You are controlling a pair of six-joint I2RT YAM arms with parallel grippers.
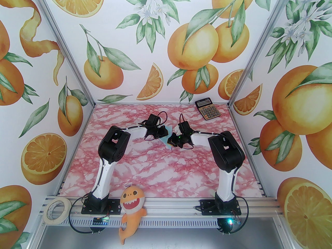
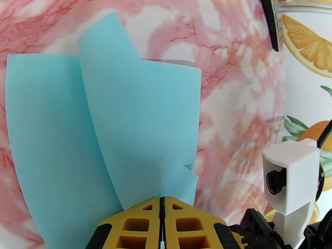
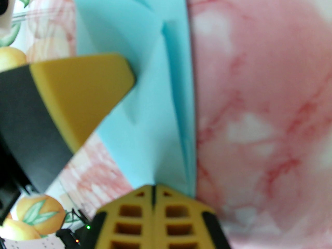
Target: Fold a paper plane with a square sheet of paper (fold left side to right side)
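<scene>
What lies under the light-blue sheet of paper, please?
The pink marbled table shows around the sheet of paper, which the left gripper and right gripper pinch. The patch directly beneath is covered by the paper.

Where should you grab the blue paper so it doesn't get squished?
Pinch the thin light-blue folded sheet of paper at its edge, coming in edge-on with one finger on each face. It is floppy and curls, so a flat pinch probably holds best. The left gripper and right gripper both grip it that way.
</scene>
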